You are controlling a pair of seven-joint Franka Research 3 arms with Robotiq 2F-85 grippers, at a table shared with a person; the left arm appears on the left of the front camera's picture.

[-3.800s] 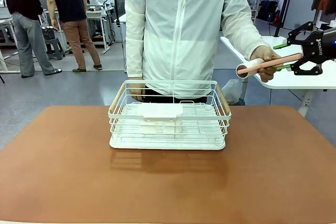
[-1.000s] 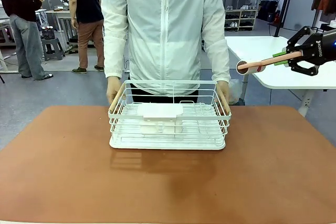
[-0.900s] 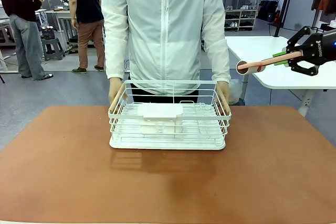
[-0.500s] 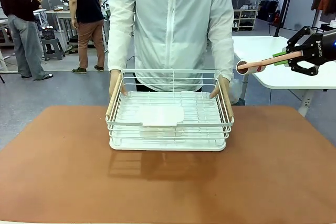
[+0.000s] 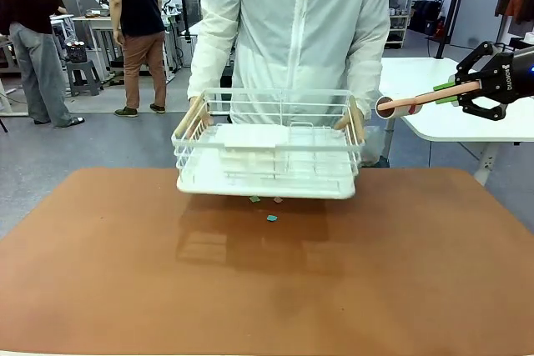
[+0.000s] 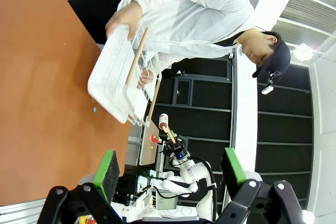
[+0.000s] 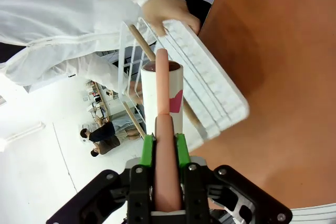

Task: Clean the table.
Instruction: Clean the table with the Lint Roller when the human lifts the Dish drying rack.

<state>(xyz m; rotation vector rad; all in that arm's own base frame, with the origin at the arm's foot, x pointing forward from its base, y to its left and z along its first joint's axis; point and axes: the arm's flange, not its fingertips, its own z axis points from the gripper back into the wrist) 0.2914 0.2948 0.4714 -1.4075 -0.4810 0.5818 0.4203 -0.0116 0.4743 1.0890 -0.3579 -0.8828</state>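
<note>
Lifted clear of the desk (image 5: 125, 273) since half a second earlier, the white wire basket (image 5: 267, 156) hung slightly tilted in the person's hands (image 5: 197, 112), above the middle of the far edge. A few small greenish scraps (image 5: 272, 218) lay uncovered on the top beneath it.

The right fingers (image 5: 450, 93) had not shifted. They stood beyond the desk's far right corner, clamped fully on the pink handle of a lint roller (image 5: 409, 103), with its white roll pointing toward the person. The left fingers (image 6: 170, 169) stood spread wide with nothing between them, looking along the desk.

The desk filled the foreground, reddish-brown, smooth and matte. It appeared rigid and heavy, a surface to be worked on rather than grasped. No hold on the desk itself seemed necessary. Contact would probably be made through the roll, laid flat and run over the scraps. These looked light and loose, so a quick approach might scatter them. The handle, already held, was judged the correct place to grip.
</note>
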